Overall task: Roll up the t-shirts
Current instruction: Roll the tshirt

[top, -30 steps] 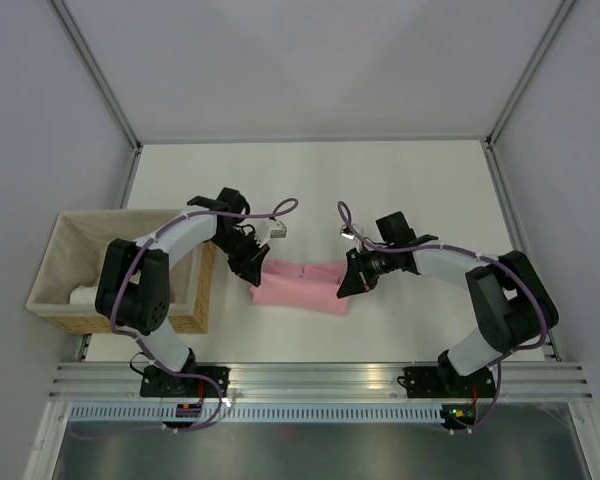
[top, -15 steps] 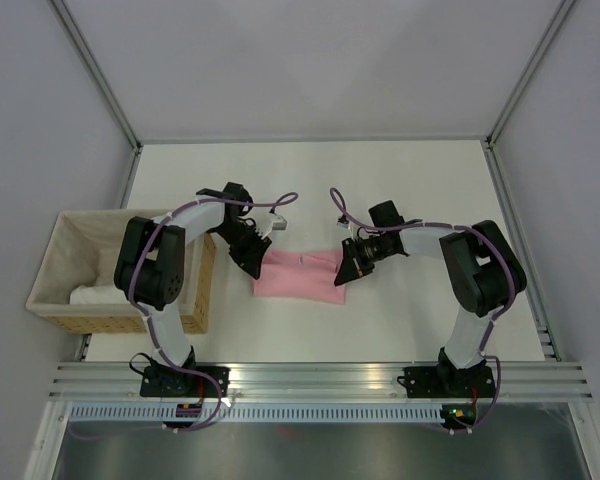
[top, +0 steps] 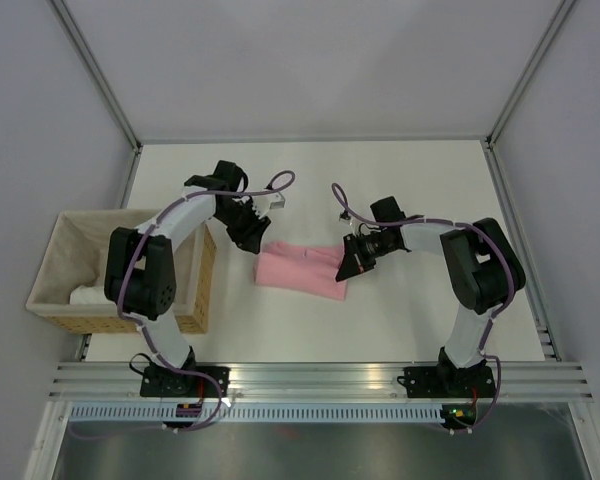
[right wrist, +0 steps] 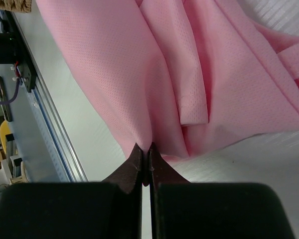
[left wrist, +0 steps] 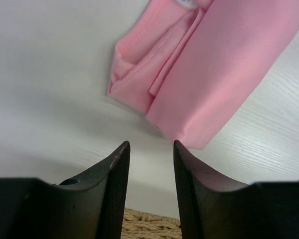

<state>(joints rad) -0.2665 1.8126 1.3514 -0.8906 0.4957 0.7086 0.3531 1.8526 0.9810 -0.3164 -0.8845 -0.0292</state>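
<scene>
A light-pink t-shirt (top: pixel 298 270) lies folded into a long strip on the white table, between my two grippers. My left gripper (top: pixel 252 243) is open and empty, just off the strip's left end; in the left wrist view the shirt (left wrist: pixel 209 74) lies beyond the fingertips (left wrist: pixel 122 149). My right gripper (top: pixel 346 268) is shut on the strip's right end; in the right wrist view a fold of the pink cloth (right wrist: pixel 139 74) is pinched between the closed tips of the gripper (right wrist: pixel 143 151).
A woven wicker basket (top: pixel 198 300) with beige lining stands at the left edge of the table, with white cloth (top: pixel 90 293) inside. Its weave shows at the bottom of the left wrist view (left wrist: pixel 152 226). An aluminium rail (top: pixel 320 375) runs along the near edge.
My left gripper has let go of the shirt's left end and moved forward. The right gripper stays shut on the right end. The strip has shifted slightly.
</scene>
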